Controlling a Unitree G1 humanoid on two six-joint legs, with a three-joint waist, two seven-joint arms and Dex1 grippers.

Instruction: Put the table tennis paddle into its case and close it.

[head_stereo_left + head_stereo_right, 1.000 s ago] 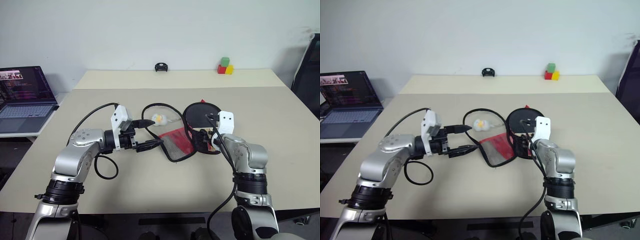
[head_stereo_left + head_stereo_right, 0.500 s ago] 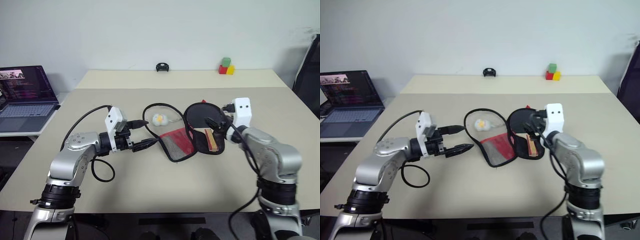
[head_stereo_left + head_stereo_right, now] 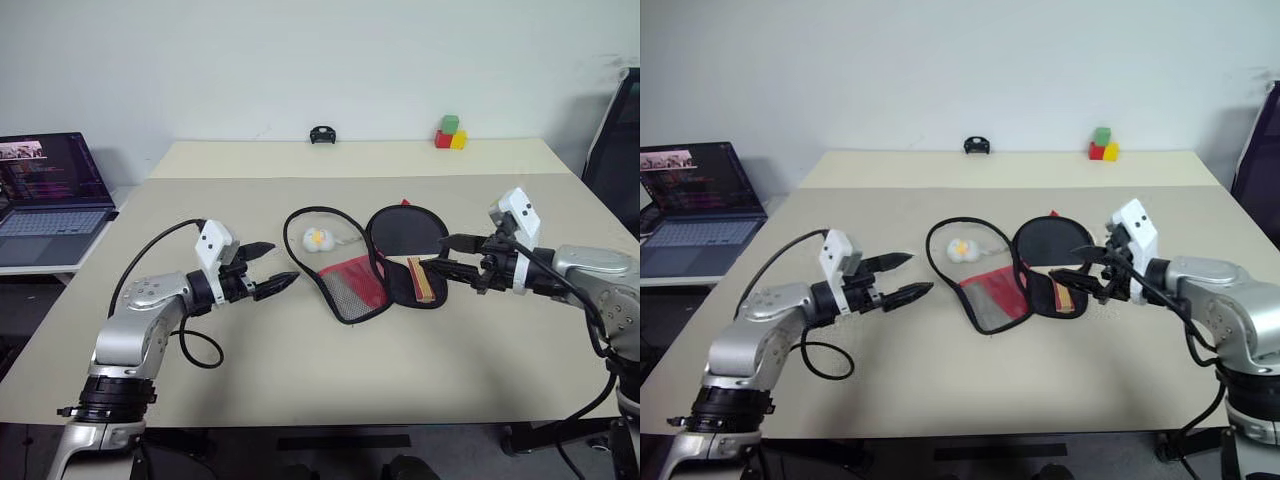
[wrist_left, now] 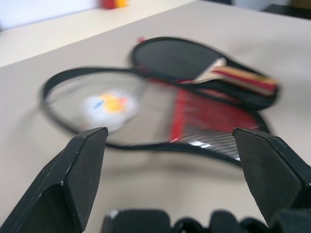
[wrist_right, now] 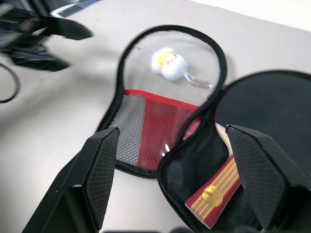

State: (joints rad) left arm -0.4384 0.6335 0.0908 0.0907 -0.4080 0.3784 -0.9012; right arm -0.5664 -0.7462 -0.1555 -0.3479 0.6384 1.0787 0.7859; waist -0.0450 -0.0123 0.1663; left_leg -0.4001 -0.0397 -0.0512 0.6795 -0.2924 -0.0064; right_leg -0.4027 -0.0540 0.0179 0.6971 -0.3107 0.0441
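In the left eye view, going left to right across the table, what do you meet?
Laptop → left tool → ball charm → open mesh flap of the case → paddle handle → right tool.

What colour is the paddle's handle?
Short wooden handle: red with light stripes and a gold mark, clearest in the right wrist view.

Both arms reach level over the table (image 3: 300, 380) from opposite sides, the left gripper (image 3: 272, 280) pointing inward with fingers spread and empty, the right gripper (image 3: 443, 262) facing it, fingers likewise parted and empty.
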